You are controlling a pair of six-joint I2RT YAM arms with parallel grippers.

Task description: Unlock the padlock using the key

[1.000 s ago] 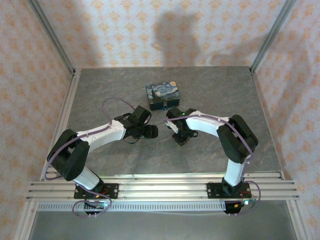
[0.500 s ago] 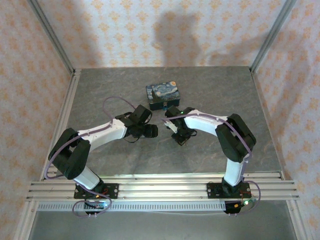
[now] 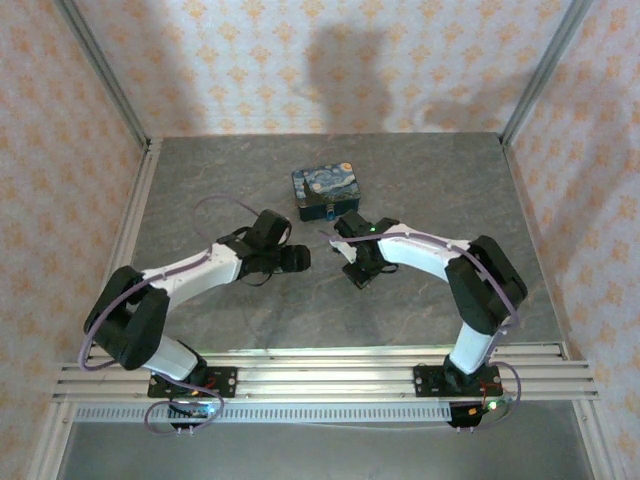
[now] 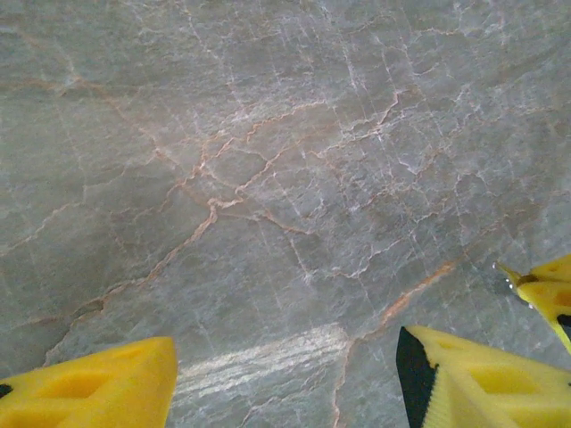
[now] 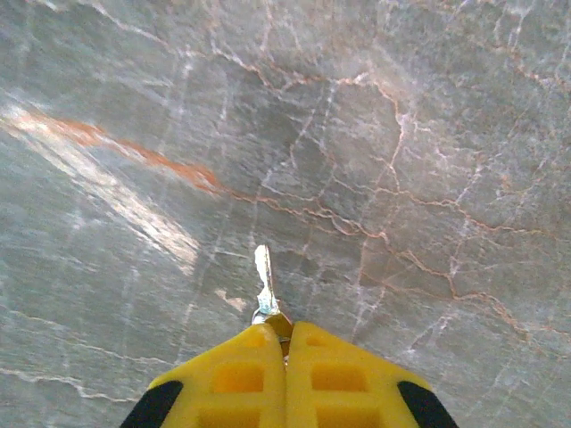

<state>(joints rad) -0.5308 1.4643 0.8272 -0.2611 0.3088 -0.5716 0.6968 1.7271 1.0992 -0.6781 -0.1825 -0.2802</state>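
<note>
One grey, pink-veined stone desk [image 3: 200,190], walled in pale orange-patterned wallpaper [image 3: 250,60], blue swirl-painted tin [image 3: 325,190] toward the back. Pinched in the tightly closed right jaws: the key [image 5: 264,283], blade out over the desk. Left jaws wide, holding nothing. Since a second ago: left arm [image 3: 190,268] drawn leftward, tin unmoved.

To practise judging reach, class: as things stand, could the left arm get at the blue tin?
Probably yes. The left tool hangs open over bare table, the blue tin just beyond with nothing between. The right tool, shut on the key, sits close beside that path.
</note>
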